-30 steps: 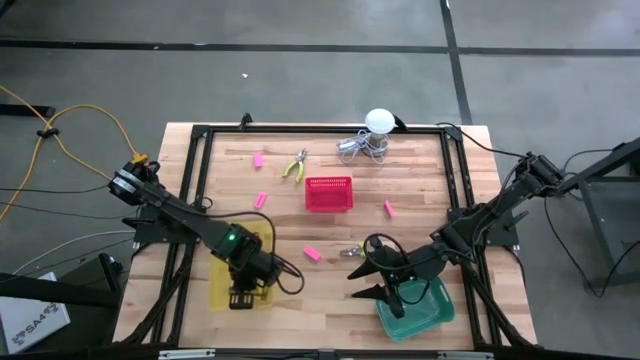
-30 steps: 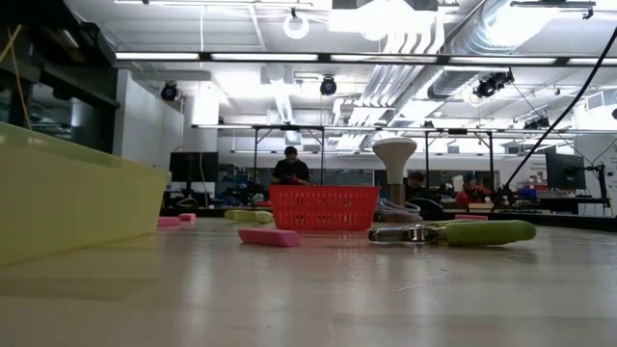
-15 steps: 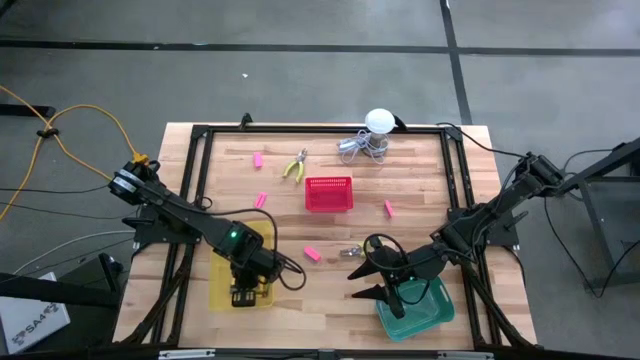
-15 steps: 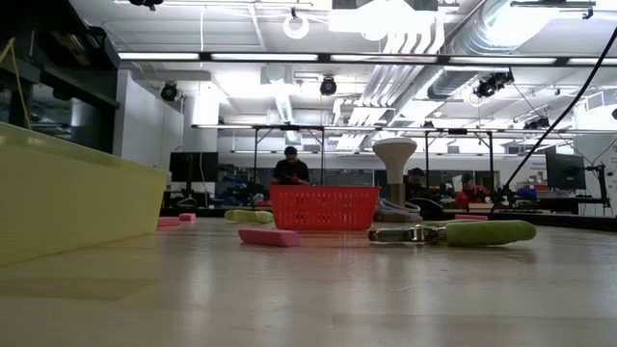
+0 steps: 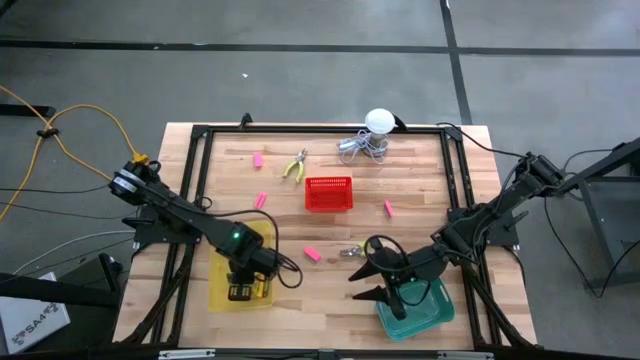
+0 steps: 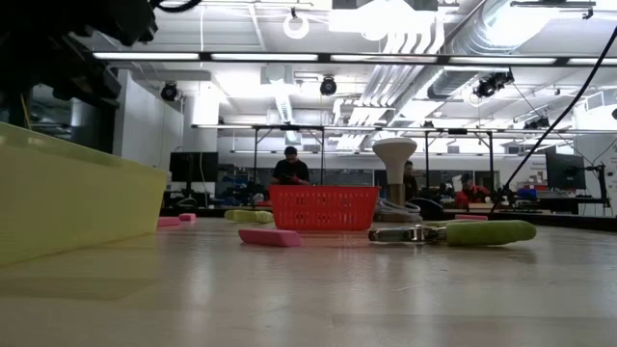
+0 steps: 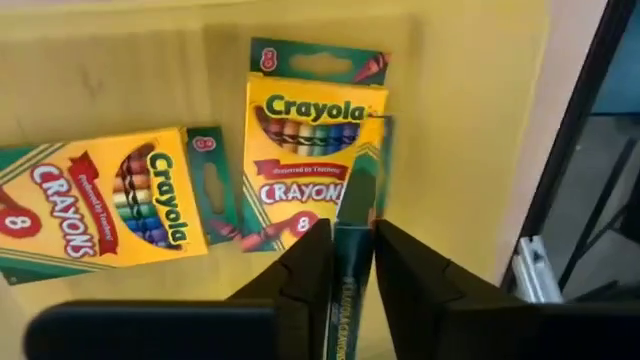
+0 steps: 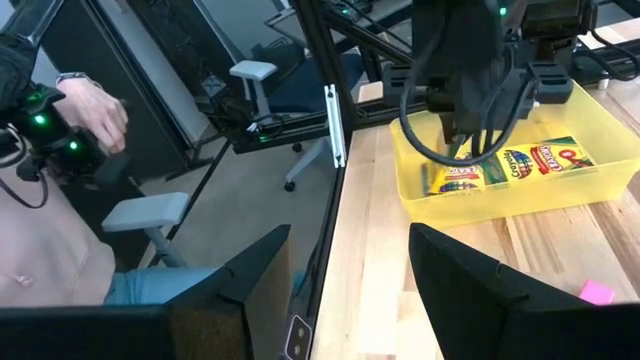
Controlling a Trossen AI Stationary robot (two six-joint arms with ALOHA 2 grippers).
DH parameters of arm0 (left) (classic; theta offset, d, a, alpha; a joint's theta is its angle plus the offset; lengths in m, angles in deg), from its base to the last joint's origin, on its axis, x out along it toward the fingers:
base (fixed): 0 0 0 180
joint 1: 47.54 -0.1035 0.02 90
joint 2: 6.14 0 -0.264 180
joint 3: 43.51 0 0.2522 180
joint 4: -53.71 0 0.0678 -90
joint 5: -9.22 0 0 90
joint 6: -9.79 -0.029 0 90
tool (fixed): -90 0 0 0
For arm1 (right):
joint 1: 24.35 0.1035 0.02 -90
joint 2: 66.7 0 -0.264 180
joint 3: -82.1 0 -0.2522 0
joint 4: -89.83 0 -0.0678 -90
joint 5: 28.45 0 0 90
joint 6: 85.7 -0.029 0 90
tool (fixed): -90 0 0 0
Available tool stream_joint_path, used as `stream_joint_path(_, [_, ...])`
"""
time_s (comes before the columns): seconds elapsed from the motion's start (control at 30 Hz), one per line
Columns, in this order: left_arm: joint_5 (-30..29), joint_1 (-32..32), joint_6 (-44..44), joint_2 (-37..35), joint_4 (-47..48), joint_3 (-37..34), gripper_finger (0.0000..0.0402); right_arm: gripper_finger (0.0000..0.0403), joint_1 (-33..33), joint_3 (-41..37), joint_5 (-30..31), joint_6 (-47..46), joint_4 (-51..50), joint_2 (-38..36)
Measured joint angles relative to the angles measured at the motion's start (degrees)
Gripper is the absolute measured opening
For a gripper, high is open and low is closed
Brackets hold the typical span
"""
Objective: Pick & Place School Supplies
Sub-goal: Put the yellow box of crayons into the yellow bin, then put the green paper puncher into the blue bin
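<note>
My left gripper (image 5: 240,290) hangs over the yellow tray (image 5: 218,300) near the table's near-left corner, opening around a crayon box (image 7: 352,215) turned edge-on. Two more yellow-and-green crayon boxes (image 7: 105,205) (image 7: 310,150) lie flat on the tray floor below it. My right gripper (image 5: 353,284) waits open beside the green tray (image 5: 428,318). Small pliers (image 5: 352,251) lie just beyond it, and also show in the low view (image 6: 463,232). A second pair of pliers (image 5: 295,166) and several pink erasers (image 5: 312,254) (image 5: 261,199) lie flat on the wood. My left gripper has the crayon box between its two fingers (image 7: 300,280), one finger at each broad face, near one end. The box's narrow green side (image 7: 350,280) faces the wrist camera. The fingers come from above, pointing down into the tray. Whether its lower end touches the box beneath, I cannot tell.
A red basket (image 5: 329,193) stands mid-table, and a white ball with coiled wire (image 5: 375,130) sits at the far edge. A black frame (image 5: 200,180) rims the table. A person's hand (image 8: 90,112) shows beyond the table in the right wrist view.
My left arm has come down over the yellow tray, entering the low view from above at its upper left. It is now opening around the crayon box.
</note>
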Motion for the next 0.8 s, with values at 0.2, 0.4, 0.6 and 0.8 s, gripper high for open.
stream_joint_path(0.2, [-2.7,-0.2,-1.8,-0.1,-0.1,-1.1,0.0099,0.0191,0.0,0.0,0.0,0.0,0.0,0.0])
stream_joint_path(0.4, [-3.5,-0.2,-2.7,-0.1,0.0,-1.1,0.0105,0.0191,0.0,0.0,0.0,0.0,0.0,0.0])
stream_joint_path(0.6, [-3.5,-0.2,-3.6,-0.1,0.0,-1.1,0.0105,0.0191,0.0,0.0,0.1,-0.3,0.0,0.0])
stream_joint_path(0.8, [-3.7,-1.6,-3.5,-0.1,0.0,-1.1,0.0105,0.0191,0.0,0.0,0.1,-0.5,0.0,0.0])
